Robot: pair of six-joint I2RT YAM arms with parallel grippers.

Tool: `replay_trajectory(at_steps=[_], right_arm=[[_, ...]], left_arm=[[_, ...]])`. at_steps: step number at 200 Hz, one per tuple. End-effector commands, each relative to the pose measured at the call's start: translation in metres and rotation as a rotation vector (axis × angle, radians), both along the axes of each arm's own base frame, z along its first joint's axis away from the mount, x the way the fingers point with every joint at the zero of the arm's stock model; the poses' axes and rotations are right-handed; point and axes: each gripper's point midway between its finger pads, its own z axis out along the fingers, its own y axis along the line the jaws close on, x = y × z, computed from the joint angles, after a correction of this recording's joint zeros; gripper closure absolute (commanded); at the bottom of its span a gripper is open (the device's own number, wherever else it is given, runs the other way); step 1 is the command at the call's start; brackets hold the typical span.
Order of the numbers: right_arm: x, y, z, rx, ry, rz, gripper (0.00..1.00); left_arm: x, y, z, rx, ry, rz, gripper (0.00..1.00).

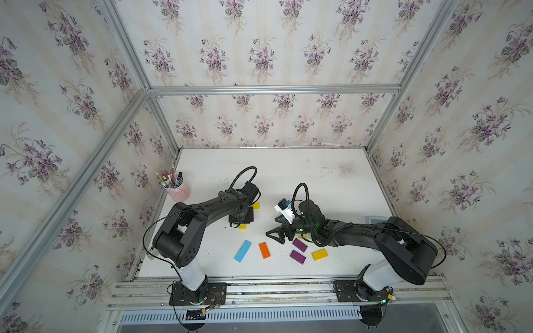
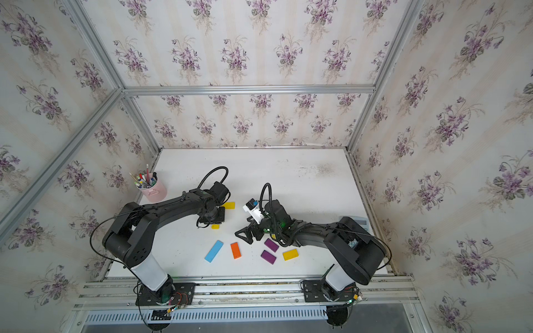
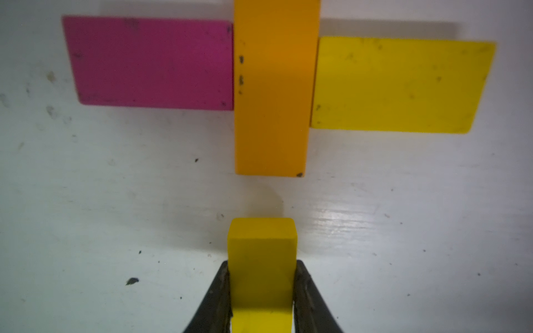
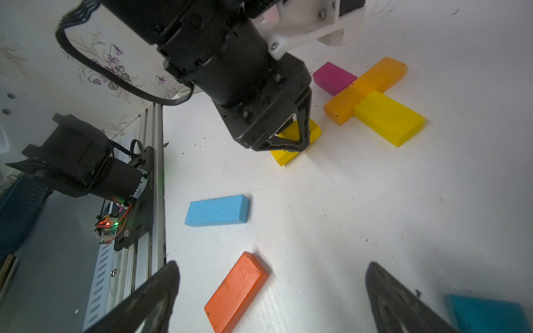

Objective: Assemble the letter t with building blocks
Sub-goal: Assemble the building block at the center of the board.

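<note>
White tabletop (image 1: 288, 178), left claw (image 3: 262, 263) vertical, tight on yellow block (image 3: 261, 230).

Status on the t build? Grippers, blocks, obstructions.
Left gripper shut on yellow rectangular block, in line with long amber stem block, gap between. Right gripper open, empty. Pink block, wide yellow block flank it. Gap bare.

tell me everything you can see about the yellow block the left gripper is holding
The yellow rectangular block looks like painted wood, matte, with rounded corners. The left gripper is shut on its two long sides, black fingers pressed against it. It lies flat, low over the white table; whether it touches I cannot tell. Its end faces the end of the long amber block, in line, with a bare gap between.
</note>
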Motion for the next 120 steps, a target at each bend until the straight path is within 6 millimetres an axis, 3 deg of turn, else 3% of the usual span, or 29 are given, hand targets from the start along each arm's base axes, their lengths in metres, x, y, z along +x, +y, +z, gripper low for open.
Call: replay_trajectory(at_steps=[1, 120], right_arm=[[0.0019, 0.0032, 0.0055, 0.020, -0.022, 0.010, 0.00], [0.0024, 0.0027, 0.0013, 0.002, -0.021, 0.010, 0.00]], left_arm=[[0.0048, -0.0002, 0.0003, 0.006, -0.013, -0.006, 0.78], [0.0105, 0.0024, -0.0087, 0.020, 0.003, 0.001, 0.77]])
